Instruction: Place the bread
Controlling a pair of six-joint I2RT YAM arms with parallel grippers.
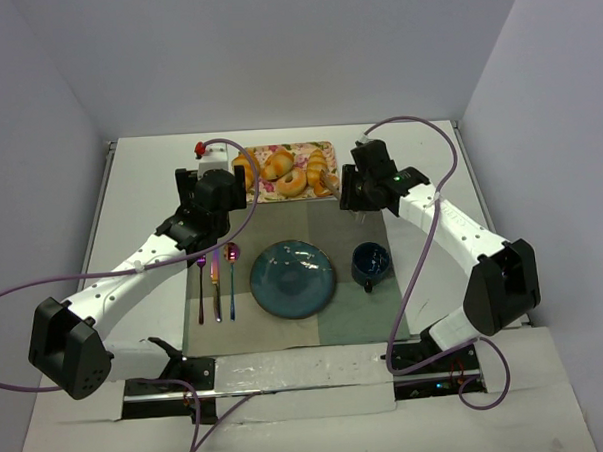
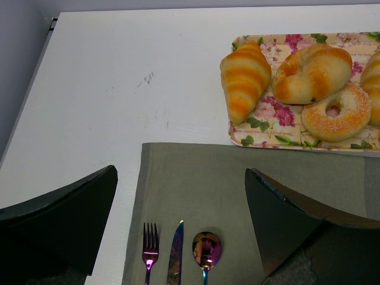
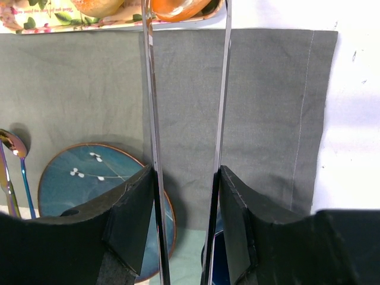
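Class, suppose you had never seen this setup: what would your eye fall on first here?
The floral tray of golden pastries at the far middle of the table stands out first, then the blue plate at the centre of the grey mat. The right hand grips long metal tongs reaching to the tray, their tips either side of the orange bread.

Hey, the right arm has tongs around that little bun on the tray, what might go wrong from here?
1. The bread is smooth and rounded, sitting only between the tips of the long thin tongs in the right jaws; it may slip out when carried.
2. The cup stands close beside the blue plate, on the right arm's side; a low swing might knock it.
3. Other pastries crowd the tray; lifting could nudge them.
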